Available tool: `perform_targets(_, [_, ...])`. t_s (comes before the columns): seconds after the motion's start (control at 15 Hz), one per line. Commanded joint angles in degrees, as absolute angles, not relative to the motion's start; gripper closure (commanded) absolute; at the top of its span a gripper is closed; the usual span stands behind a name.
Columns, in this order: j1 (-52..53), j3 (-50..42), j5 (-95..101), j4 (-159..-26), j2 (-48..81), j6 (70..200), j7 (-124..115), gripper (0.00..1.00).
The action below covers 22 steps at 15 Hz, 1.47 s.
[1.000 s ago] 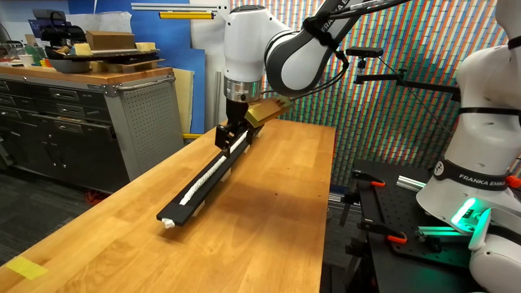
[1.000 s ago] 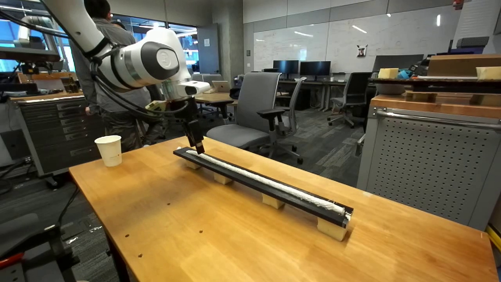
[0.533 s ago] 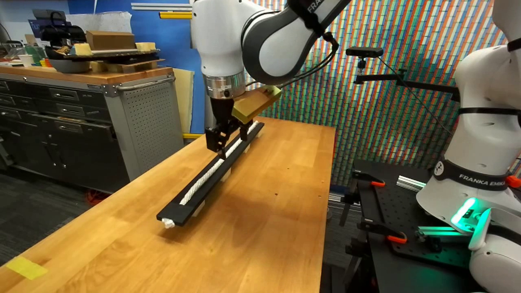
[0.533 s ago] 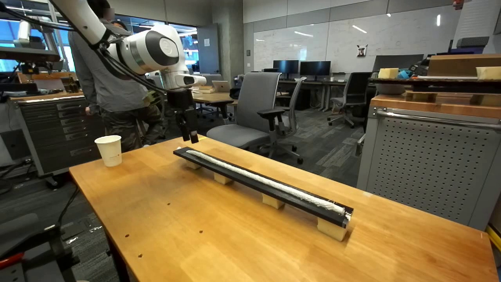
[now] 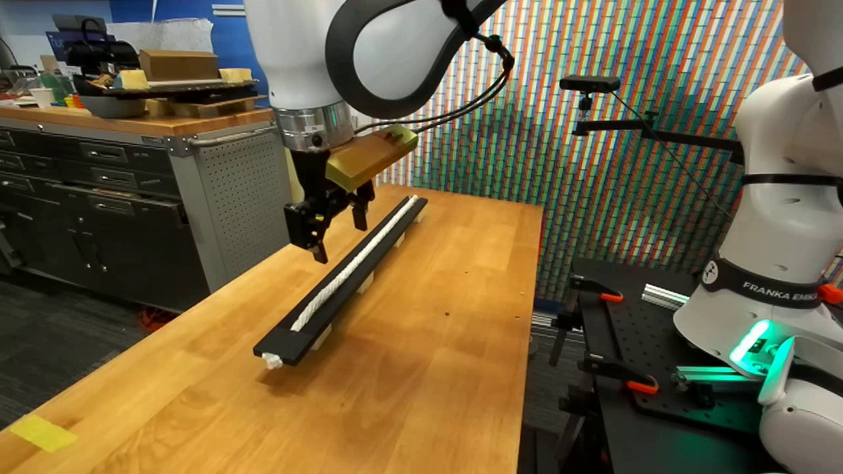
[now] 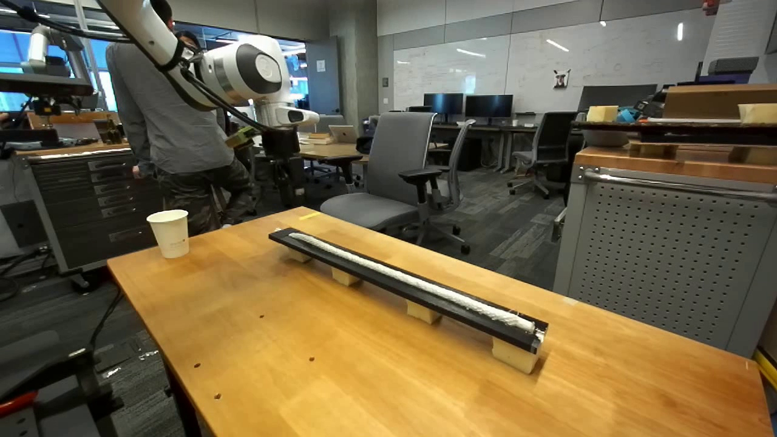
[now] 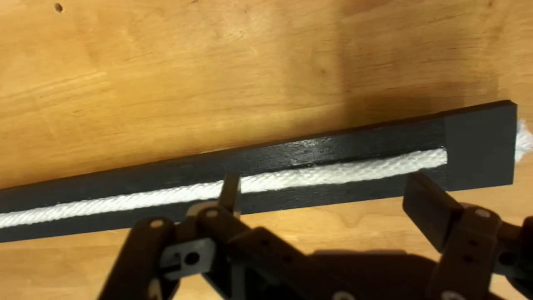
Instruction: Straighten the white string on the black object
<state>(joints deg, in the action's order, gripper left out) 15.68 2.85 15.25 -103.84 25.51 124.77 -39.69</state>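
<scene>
Start at the left edge of the wrist view, below mid-height, and find the white braided string (image 7: 266, 182) lying along the long, narrow, black bar (image 7: 266, 160). Trace the long axis rightward in a gentle, nearly straight climb to a flat dark band (image 7: 479, 148) near the right of the frame; see, beyond the bar's end, a frayed white tuft (image 7: 523, 141) at the right edge.

In an exterior view, follow the string (image 5: 354, 263) from lower left of centre up to just above the middle of the frame. In an exterior view, follow the string (image 6: 413, 281) from left of centre down toward the lower right, with pale yellow rectangular blocks (image 6: 515, 355) under the bar.

In the lower half of the wrist view, see the black two-fingered gripper (image 7: 324, 175), with fingers (image 7: 431, 206) spread wide apart: one left of centre, crossing in front of the string, one toward the right. Holds nothing. In an exterior view, find the gripper (image 5: 340, 237) left of centre, hanging above the honey-coloured wooden tabletop (image 5: 461, 329), with wood showing between fingers and bar: touches neither bar nor string.
</scene>
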Motion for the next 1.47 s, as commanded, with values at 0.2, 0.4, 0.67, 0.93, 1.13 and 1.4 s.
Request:
perform_targets(0.2, [16.99, 2.93, 11.6, -92.15, 34.81, 124.23, -38.33, 0.0])
perform_targets(0.4, [17.07, 3.14, 9.0, -89.7, 37.45, 123.48, -37.2, 0.0])
perform_targets(0.67, [17.05, 3.04, 6.88, -87.19, 40.31, 124.27, -36.7, 0.44])
perform_targets(0.93, [16.49, 3.54, 3.98, -87.16, 40.93, 124.54, -34.34, 0.73])
perform_targets(1.13, [16.32, 3.35, 2.52, -88.17, 40.71, 125.84, -33.01, 0.98])
perform_targets(1.4, [15.9, 3.18, 1.31, -88.55, 41.24, 127.97, -31.18, 1.0])
